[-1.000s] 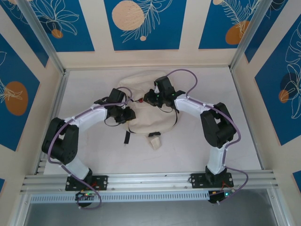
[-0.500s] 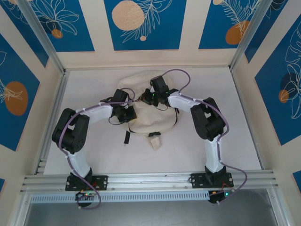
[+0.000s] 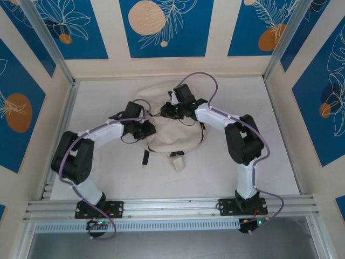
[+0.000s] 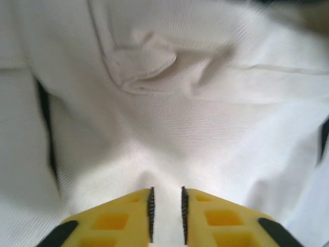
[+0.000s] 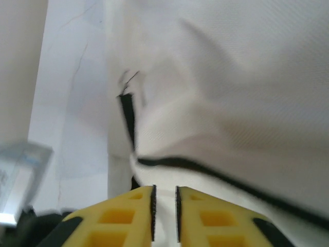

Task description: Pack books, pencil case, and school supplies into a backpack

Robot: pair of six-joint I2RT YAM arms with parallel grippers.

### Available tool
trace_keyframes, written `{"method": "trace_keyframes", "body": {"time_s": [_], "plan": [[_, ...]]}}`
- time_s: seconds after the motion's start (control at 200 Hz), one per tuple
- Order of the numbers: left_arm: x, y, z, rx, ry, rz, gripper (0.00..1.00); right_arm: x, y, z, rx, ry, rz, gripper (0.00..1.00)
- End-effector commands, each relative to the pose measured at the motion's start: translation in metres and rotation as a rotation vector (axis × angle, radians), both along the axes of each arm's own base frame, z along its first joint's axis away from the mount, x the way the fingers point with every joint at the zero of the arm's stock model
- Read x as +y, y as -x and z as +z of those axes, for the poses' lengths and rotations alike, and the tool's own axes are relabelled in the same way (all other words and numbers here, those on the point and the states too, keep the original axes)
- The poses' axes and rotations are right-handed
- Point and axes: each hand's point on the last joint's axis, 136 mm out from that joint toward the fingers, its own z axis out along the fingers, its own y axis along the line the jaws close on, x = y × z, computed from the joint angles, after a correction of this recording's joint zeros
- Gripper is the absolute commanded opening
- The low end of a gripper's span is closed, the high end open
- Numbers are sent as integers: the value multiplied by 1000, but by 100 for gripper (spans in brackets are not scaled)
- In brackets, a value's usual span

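Left gripper point(image 4: 167, 198) and right gripper point(image 5: 165, 195), nearly closed, seemingly hover empty over backpack point(image 3: 171, 135) cloth mid-frame; once gripping, pull apart evenly, gently.

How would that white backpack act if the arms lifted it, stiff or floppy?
Probably floppy: the backpack lies slumped flat, and its cloth folds and creases in the left wrist view. It likely sags and bunches rather than holding shape. The woven fabric looks matte, so it probably won't slip easily.

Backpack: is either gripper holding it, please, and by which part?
Apparently neither: left gripper hovers empty over plain backpack fabric, right gripper over the fabric beside a black zip.
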Motion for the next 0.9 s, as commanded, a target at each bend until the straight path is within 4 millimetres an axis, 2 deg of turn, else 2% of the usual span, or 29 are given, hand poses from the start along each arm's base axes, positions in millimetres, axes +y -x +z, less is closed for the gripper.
{"method": "trace_keyframes", "body": {"time_s": [0.0, 0.07, 0.195, 0.34, 0.435, 0.575, 0.895], "plan": [[38, 4, 18, -6, -28, 55, 29, -6, 26, 18, -93, 182, 126, 27], [63, 6, 20, 3, -47, 116, 37, 0, 26, 20, -132, 254, 157, 32], [105, 12, 21, 22, -72, 233, 48, 20, 14, 17, -201, 362, 208, 37], [135, 19, 23, 39, -66, 331, 57, 49, -4, 7, -263, 451, 276, 38], [142, 23, 24, 44, -62, 352, 59, 61, -14, -1, -287, 493, 306, 40], [145, 26, 24, 46, -64, 358, 62, 68, -26, -19, -307, 562, 340, 41], [143, 26, 23, 51, -48, 356, 64, 58, -39, -54, -327, 708, 356, 39]]}}
